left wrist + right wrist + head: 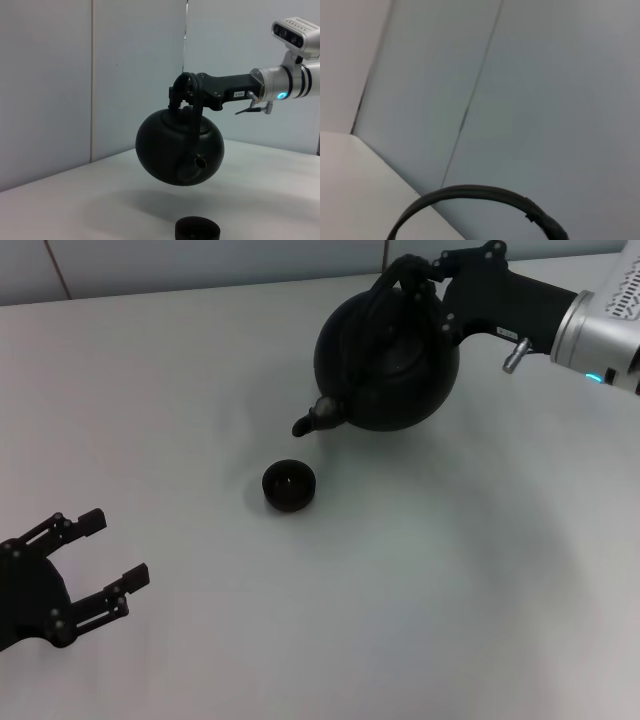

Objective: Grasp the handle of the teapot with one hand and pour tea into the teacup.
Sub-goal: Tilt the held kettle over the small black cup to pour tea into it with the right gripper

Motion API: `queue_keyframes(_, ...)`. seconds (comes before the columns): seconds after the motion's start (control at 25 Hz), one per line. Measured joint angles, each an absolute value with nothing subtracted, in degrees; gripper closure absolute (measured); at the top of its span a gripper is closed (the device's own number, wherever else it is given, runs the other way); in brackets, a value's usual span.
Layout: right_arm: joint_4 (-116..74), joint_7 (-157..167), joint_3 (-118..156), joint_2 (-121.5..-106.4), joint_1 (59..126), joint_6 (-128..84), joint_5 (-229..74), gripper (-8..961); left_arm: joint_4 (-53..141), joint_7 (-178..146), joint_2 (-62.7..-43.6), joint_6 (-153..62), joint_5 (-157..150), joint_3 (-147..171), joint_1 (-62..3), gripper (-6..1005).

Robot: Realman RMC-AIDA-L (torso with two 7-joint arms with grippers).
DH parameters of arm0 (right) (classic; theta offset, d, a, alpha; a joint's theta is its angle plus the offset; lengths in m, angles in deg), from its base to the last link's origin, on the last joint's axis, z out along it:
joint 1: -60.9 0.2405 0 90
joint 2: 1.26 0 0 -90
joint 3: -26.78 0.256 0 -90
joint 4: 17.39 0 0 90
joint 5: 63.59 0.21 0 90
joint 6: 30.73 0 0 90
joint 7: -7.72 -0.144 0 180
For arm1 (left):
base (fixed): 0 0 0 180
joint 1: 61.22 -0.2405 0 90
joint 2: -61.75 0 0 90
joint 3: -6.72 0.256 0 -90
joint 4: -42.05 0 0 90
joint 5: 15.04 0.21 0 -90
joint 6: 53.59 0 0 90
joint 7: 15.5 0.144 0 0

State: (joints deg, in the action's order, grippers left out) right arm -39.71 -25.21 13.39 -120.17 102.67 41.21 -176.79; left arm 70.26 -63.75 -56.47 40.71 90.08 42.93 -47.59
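The round matte-black teapot (388,362) hangs in the air, tilted, with its short spout (316,418) pointing down toward the teacup. My right gripper (418,272) is shut on the arched black handle (400,278) at the top of the pot. The small dark teacup (288,486) stands on the table just below and in front of the spout. In the left wrist view the teapot (180,150) floats above the teacup (197,230), held by the right gripper (186,90). The handle (480,200) arcs across the right wrist view. My left gripper (110,555) is open and empty at the near left.
The table (450,590) is a plain white surface with a white panelled wall (100,75) behind it. Nothing else stands on it.
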Motion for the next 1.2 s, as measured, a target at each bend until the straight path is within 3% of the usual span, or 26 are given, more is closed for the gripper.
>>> queue_keyframes(1.2, -40.2, -10.3, 9.6, -120.47, 104.4, 41.4, -176.7, 875, 70.3, -64.3, -56.55, 40.4, 90.2, 42.9, -47.2, 185)
